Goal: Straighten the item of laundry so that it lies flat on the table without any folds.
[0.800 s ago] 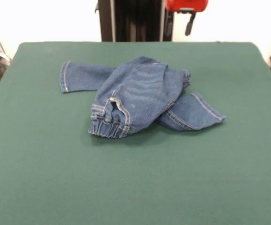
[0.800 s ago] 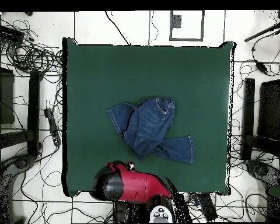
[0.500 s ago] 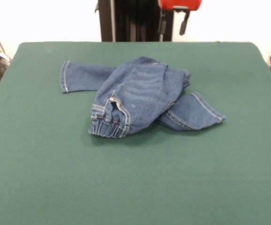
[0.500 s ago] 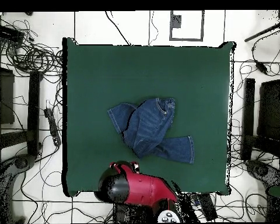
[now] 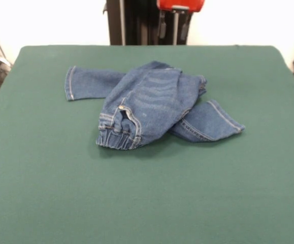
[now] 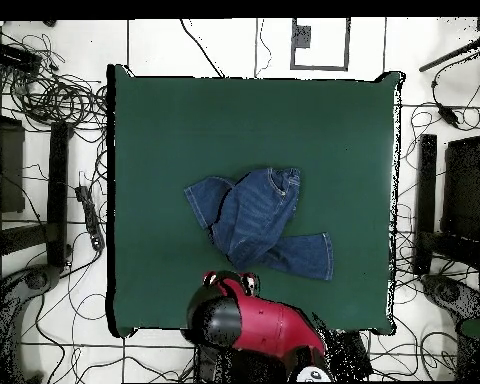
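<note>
Lying crumpled mid-frame, soft denim jeans (image 5: 152, 107) are bunched on felt-like green table (image 5: 147, 203); gripper (image 5: 173, 28), top centre, possibly empty, opening cannot be told.

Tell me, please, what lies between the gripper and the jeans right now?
Only bare table: the overhead view shows the gripper short of the jeans, green cloth between.

blue denim jeans (image 5: 152, 104), tan stitching; dark green table (image 5: 147, 198); red-black arm (image 6: 246, 322).
</note>
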You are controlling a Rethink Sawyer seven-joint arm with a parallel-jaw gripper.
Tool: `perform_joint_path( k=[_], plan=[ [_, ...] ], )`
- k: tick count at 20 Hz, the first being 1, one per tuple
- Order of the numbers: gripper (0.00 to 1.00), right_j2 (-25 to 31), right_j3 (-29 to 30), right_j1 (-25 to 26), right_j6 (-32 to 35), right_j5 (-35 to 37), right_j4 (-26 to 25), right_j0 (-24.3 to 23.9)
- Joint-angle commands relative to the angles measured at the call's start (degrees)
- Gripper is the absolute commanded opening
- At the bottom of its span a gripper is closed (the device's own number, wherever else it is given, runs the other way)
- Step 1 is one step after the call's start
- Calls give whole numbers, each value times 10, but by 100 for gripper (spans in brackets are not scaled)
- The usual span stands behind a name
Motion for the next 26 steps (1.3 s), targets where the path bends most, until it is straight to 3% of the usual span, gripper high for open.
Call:
perform_joint_path(
  k=[1,9,17,26],
  plan=[
    [100,32,-31,23,116,-2,27,1],
    [100,31,-78,45,119,16,48,-10],
    [100,24,-125,59,96,78,47,-28],
    [100,47,-149,73,72,87,31,-82]
  ],
)
